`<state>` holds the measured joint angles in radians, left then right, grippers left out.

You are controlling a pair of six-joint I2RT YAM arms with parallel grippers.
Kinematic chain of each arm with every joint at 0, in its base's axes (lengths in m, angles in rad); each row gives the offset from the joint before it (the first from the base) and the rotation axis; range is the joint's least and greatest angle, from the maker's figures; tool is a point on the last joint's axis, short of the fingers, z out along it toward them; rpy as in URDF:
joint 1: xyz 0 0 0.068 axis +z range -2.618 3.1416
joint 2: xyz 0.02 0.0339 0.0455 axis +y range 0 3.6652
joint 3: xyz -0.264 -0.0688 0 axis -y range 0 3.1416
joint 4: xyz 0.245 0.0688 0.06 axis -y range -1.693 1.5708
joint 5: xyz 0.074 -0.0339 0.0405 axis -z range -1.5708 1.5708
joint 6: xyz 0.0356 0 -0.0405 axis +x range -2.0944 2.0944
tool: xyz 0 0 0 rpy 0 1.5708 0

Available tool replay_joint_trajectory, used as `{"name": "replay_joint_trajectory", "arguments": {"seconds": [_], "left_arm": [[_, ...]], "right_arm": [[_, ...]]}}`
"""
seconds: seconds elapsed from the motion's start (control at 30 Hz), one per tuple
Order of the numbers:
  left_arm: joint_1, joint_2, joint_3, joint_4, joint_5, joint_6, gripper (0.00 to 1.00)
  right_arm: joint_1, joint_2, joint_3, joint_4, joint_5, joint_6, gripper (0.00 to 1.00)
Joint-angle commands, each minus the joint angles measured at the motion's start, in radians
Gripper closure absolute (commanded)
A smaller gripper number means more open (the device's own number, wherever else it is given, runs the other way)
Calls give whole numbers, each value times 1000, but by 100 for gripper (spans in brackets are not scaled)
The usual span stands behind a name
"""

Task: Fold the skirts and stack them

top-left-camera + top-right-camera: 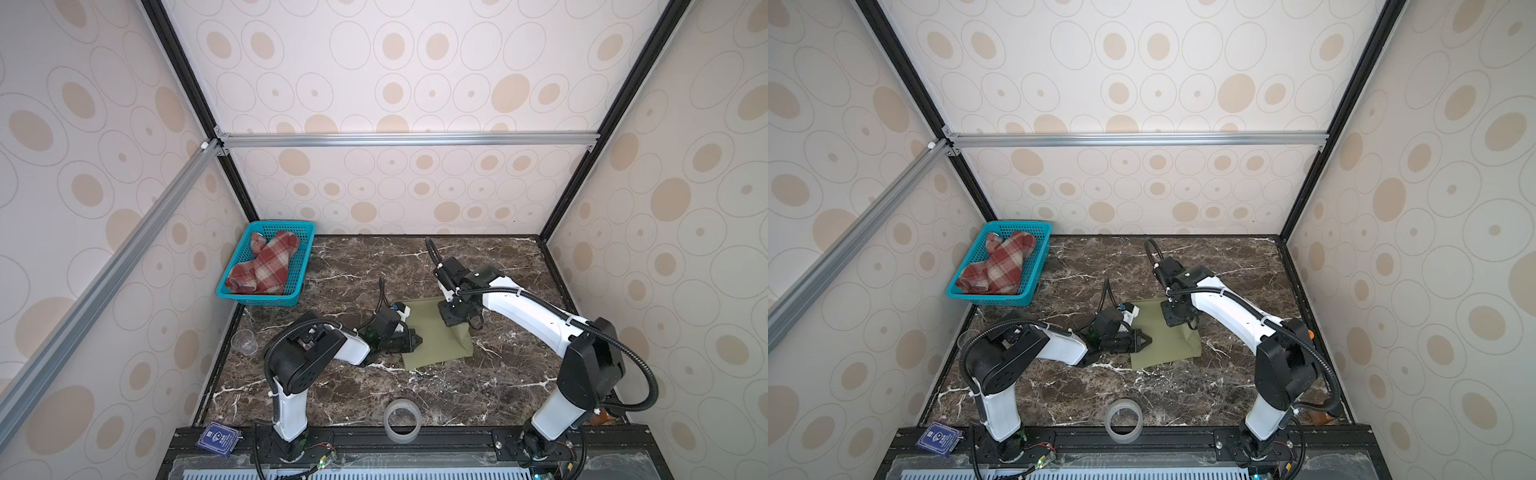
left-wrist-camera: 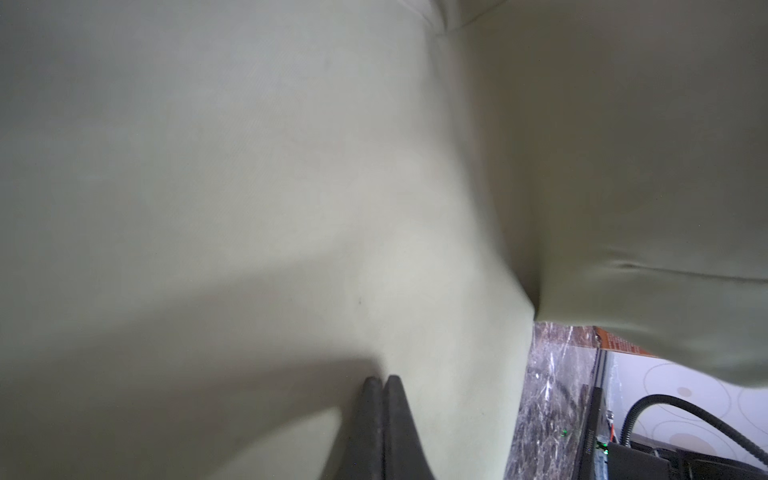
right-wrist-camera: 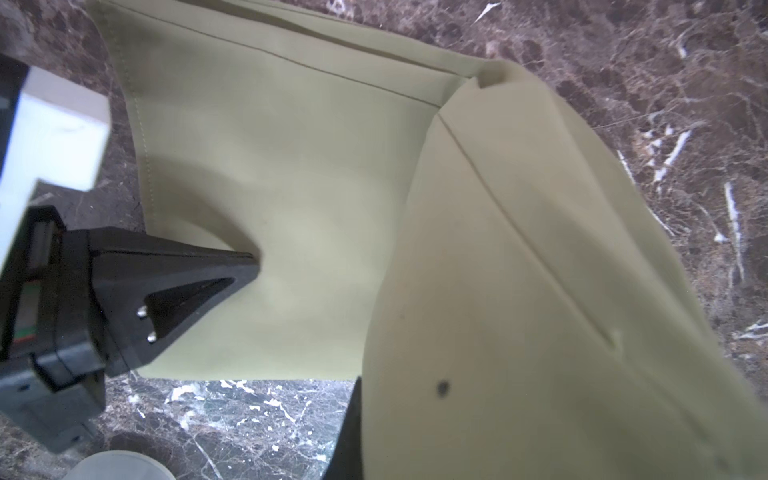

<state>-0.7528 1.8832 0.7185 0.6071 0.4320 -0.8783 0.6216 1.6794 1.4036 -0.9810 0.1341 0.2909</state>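
On the table (image 1: 511,374) the left arm (image 1: 353,348) lay low, its elbow bent and its forearm reaching in toward the middle, while the right arm (image 1: 536,311) stretched forward from its base with the wrist turned straight down. The green skirt (image 1: 436,347) lay at mid-table between them, flat except for its right edge, which stood up in a flap, and the plaid skirt (image 1: 266,262) sat bunched in the basket (image 1: 302,266) at the far left corner. The left gripper (image 1: 417,341), jaws pressed together and holding nothing, rested its tip on the green skirt's left part, and the right gripper (image 1: 465,325), all but closed, pinched the raised flap.
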Motion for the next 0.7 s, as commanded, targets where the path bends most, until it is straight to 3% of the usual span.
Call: {"name": "replay_joint_trajectory", "arguments": {"seconds": [0.0, 0.13, 0.43, 0.67], "left_arm": [[-19, 36, -16, -25, 5, -42, 100], [-19, 12, 3, -55, 12, -37, 100], [0, -176, 119, -431, -68, 123, 100], [45, -238, 81, -528, -106, 211, 100]], "right_arm": [[33, 31, 27, -16, 28, 37, 100], [62, 67, 39, -25, 45, 46, 100], [74, 81, 35, -30, 57, 51, 100], [77, 83, 38, -40, 60, 48, 100]]}}
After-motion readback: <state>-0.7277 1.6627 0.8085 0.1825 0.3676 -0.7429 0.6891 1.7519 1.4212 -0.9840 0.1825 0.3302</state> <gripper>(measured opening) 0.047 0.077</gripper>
